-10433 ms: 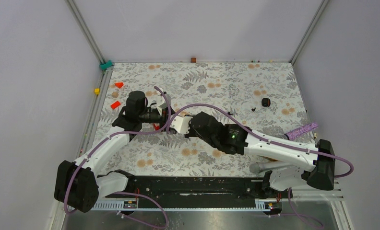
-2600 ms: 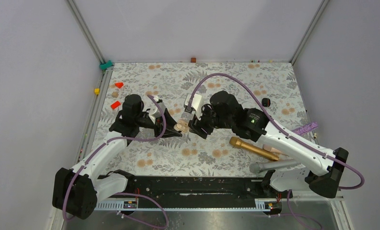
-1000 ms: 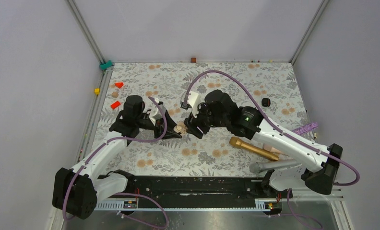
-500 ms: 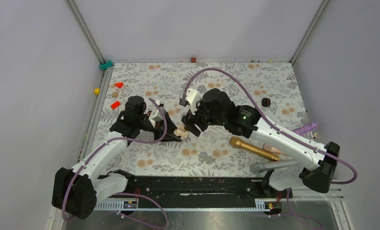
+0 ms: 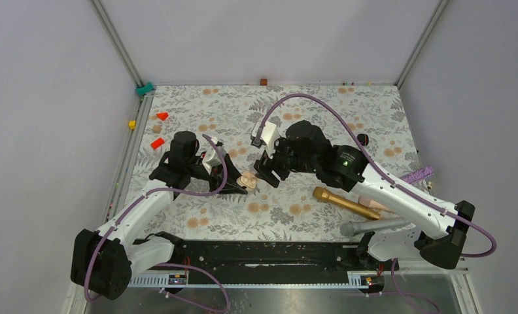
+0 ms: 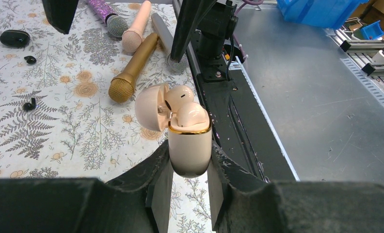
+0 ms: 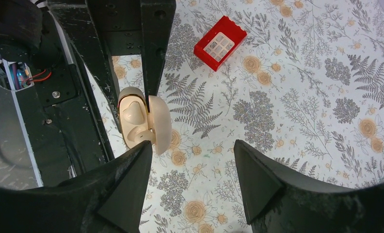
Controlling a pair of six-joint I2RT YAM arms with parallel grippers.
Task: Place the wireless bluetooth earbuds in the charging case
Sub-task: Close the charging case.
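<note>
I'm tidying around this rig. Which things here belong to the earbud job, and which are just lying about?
Job in hand:
charging case, lid open, clamped in the left gripper
pale earbuds sitting in it
black earbuds lying loose
right gripper, open beside the case

Lying about:
gold microphone
pink microphone
purple microphone
red brick
orange-red bits

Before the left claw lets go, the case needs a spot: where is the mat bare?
Bare mat: the near strip between the left arm and the gold microphone, and the far middle by the back wall. Crowded: microphones at near right, red bits at far left, left claw, right claw and case at centre.
</note>
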